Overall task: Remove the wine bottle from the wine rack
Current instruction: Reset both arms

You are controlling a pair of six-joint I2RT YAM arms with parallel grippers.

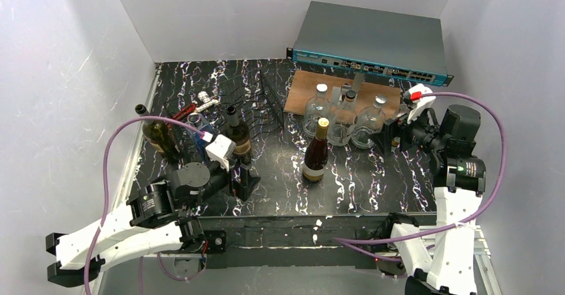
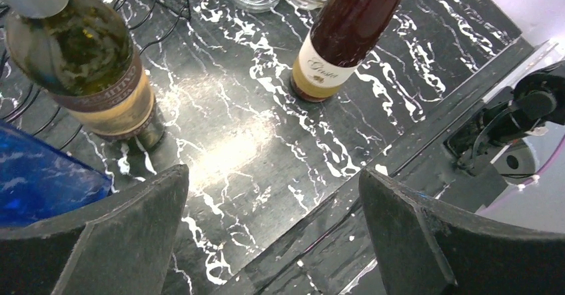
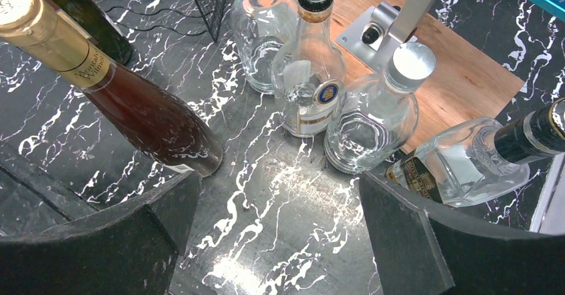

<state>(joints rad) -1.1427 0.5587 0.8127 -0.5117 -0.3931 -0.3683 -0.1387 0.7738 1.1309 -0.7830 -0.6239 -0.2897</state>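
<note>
The black wire wine rack lies at the back left of the marbled table. A green wine bottle with a tan label stands upright at the rack's near edge; in the left wrist view this wine bottle has rack wires behind its base. My left gripper hangs open just in front of it, and in its wrist view the left gripper holds nothing. My right gripper is open at the right, and its wrist view shows the right gripper empty above bare table.
An amber bottle with a gold cap stands mid-table. Three clear bottles stand by a wooden board, and another clear one stands to their right. A dark bottle and a blue one are at the left. A network switch sits behind.
</note>
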